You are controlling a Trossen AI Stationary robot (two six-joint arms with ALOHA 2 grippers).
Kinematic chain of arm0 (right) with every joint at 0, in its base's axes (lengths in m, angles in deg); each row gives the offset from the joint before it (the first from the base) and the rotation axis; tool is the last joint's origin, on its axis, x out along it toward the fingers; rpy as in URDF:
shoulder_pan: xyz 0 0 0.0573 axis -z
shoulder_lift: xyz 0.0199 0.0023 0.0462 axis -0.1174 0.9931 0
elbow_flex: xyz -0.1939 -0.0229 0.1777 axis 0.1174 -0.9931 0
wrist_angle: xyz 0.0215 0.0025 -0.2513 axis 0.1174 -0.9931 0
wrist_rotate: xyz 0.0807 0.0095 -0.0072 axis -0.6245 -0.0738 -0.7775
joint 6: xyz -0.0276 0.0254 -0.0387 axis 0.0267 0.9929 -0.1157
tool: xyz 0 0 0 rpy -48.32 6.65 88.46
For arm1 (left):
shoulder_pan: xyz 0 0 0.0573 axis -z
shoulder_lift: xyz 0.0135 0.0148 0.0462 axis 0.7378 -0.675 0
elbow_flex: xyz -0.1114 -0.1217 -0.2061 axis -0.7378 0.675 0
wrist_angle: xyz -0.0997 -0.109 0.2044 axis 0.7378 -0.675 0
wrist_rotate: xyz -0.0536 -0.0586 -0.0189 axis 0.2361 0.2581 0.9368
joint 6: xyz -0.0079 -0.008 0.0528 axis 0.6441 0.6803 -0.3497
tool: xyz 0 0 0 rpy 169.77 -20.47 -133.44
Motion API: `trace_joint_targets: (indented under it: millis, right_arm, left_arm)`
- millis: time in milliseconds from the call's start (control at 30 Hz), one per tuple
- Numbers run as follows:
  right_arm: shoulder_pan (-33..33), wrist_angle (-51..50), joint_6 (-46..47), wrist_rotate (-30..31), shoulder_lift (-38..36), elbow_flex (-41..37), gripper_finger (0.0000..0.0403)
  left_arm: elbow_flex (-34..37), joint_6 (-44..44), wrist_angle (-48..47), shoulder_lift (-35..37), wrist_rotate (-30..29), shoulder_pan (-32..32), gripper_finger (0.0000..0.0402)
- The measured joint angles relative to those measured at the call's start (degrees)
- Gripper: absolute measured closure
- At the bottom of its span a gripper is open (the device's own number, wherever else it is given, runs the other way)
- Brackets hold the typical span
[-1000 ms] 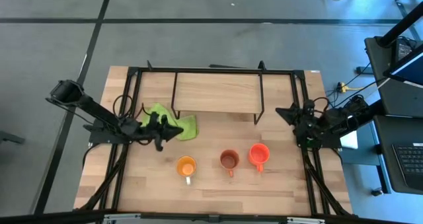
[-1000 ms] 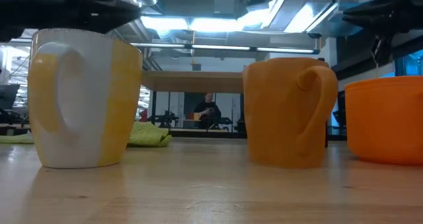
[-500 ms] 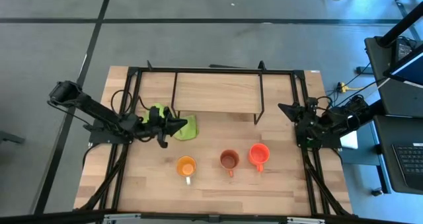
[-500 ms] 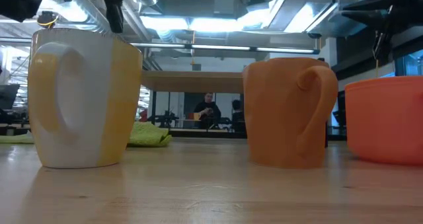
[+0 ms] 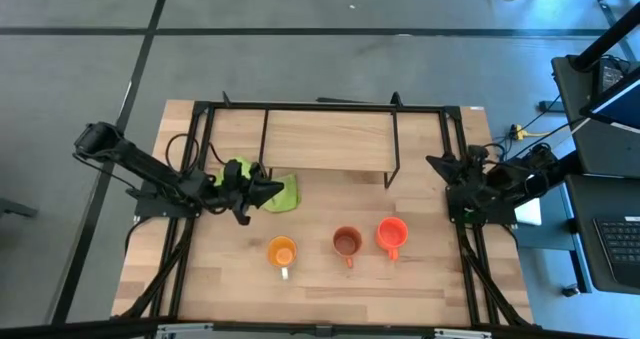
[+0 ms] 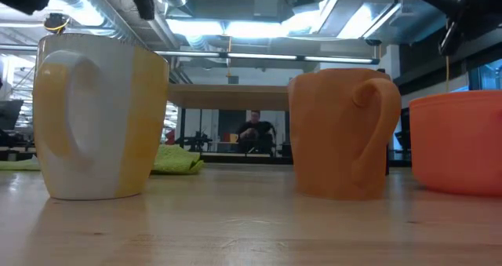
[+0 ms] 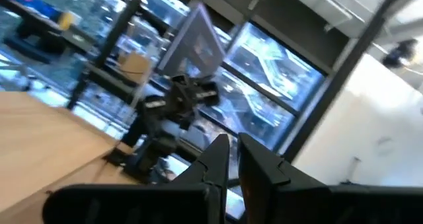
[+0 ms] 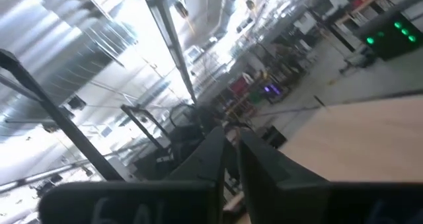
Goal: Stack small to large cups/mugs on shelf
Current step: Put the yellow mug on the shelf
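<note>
Three mugs stand upright in a row on the tabletop: the yellow-orange mug (image 5: pixel 282 251) (image 6: pixel 94 117) with a white handle, the brownish-orange mug (image 5: pixel 346 243) (image 6: pixel 341 133) and the red-orange mug (image 5: pixel 391 234) (image 6: pixel 459 140). The shelf (image 5: pixel 328 139), a light-wood board on a black wire frame, stands behind them with nothing on it. My left gripper (image 5: pixel 272 188) (image 7: pixel 232 154) is shut and hovers above the green cloth (image 5: pixel 283 193), left of and behind the mugs. My right gripper (image 5: pixel 432 165) (image 8: pixel 231 151) is slightly open and waits by the table's right edge, holding nothing.
The green cloth (image 6: pixel 176 160) lies crumpled on the table in front of the shelf's left legs. A black frame (image 5: pixel 200 114) runs around the table's edges. A person (image 6: pixel 255 133) sits in the room far behind the table. Bare wood lies in front of the mugs.
My left gripper has risen higher above the table and moved slightly toward the far edge, ending above the green cloth. My right arm has drawn back a little toward the table's right edge. The mugs have stayed where they were.
</note>
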Motion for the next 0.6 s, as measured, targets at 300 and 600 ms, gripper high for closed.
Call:
trace_joint_targets:
  millis: [300,600]
  right_arm:
    - [0.00,7.24,-2.88,-3.54,3.69,0.99,0.0361]
    - [0.02,-0.03,-9.64,-5.77,20.32,16.42,0.0360]
  left_arm:
    - [-25.65,2.98,-65.35,-0.87,16.92,-4.79,0.0372]
    - [-43.45,3.70,-110.02,-2.35,16.92,-4.79,0.0373]
